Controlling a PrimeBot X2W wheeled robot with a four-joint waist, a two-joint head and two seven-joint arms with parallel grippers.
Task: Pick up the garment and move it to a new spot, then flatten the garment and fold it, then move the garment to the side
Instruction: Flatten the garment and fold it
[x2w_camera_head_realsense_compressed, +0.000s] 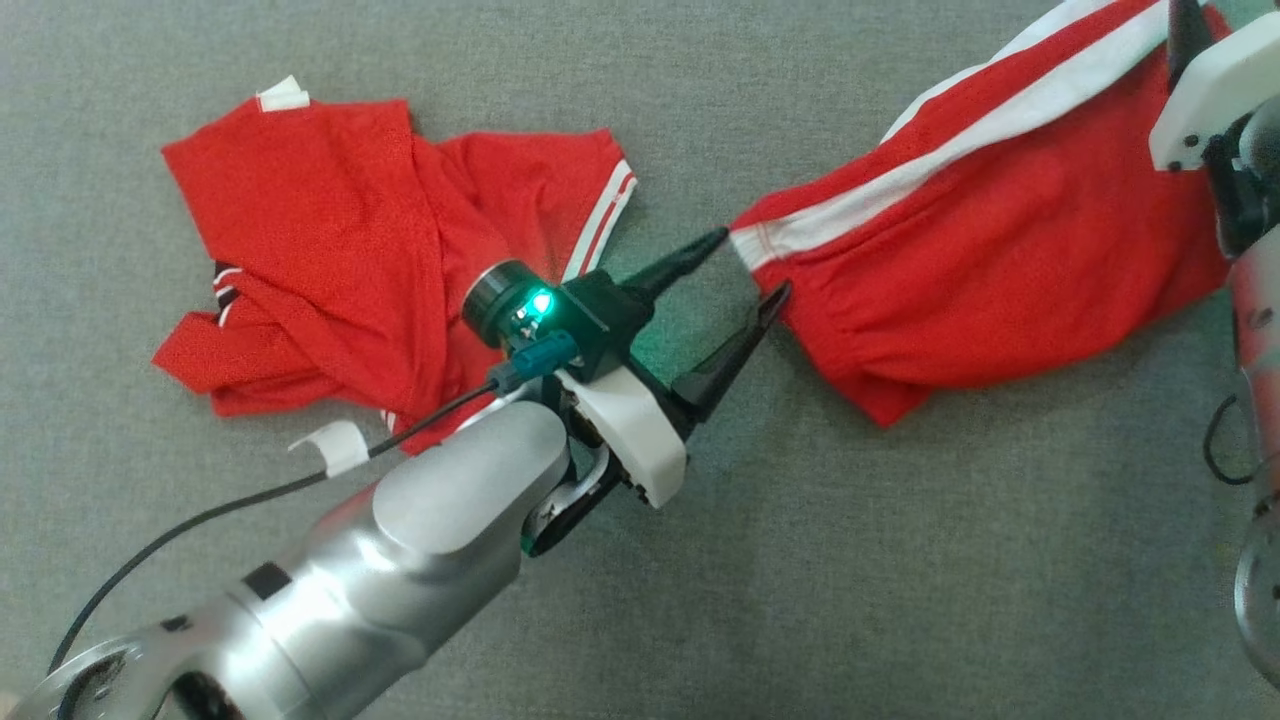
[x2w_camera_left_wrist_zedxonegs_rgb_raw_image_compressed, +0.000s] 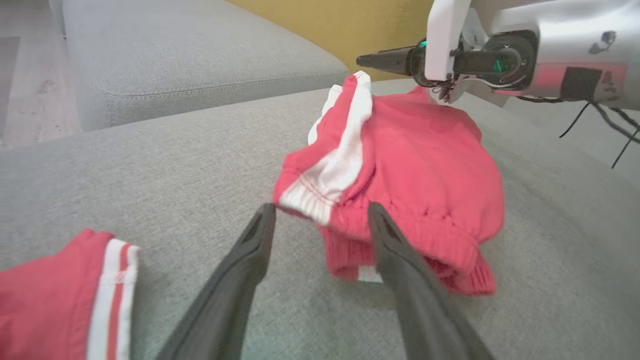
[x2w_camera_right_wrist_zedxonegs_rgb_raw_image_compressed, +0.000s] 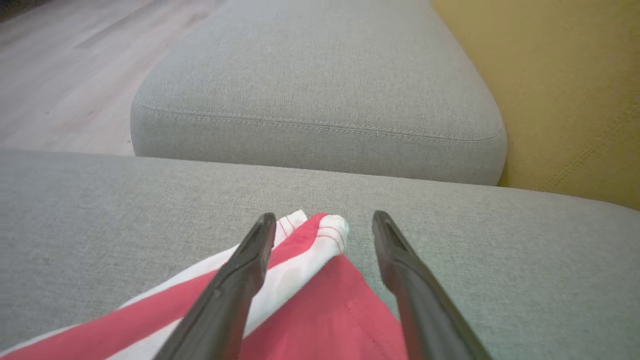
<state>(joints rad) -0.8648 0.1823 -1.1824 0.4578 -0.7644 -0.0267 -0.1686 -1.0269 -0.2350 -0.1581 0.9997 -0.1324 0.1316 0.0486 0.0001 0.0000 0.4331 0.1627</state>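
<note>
Shorts (x2w_camera_head_realsense_compressed: 1000, 250), red with a white side stripe, lie rumpled at two o'clock on the grey sofa cushion (x2w_camera_head_realsense_compressed: 640, 600), judged light, limp and sag-prone, best pinched at the ribbed gathered edge; left gripper (x2w_camera_head_realsense_compressed: 753, 262) and right gripper (x2w_camera_right_wrist_zedxonegs_rgb_raw_image_compressed: 324, 216) fingers spread wide, empty.

Support: grey fabric sofa cushion (x2w_camera_head_realsense_compressed: 900, 560) | left part: crumpled red shirt (x2w_camera_head_realsense_compressed: 330, 250), white-striped sleeve hem showing | right part: red garment with white side stripe (x2w_camera_head_realsense_compressed: 1000, 280), bunched, lying apart from shirt
</note>
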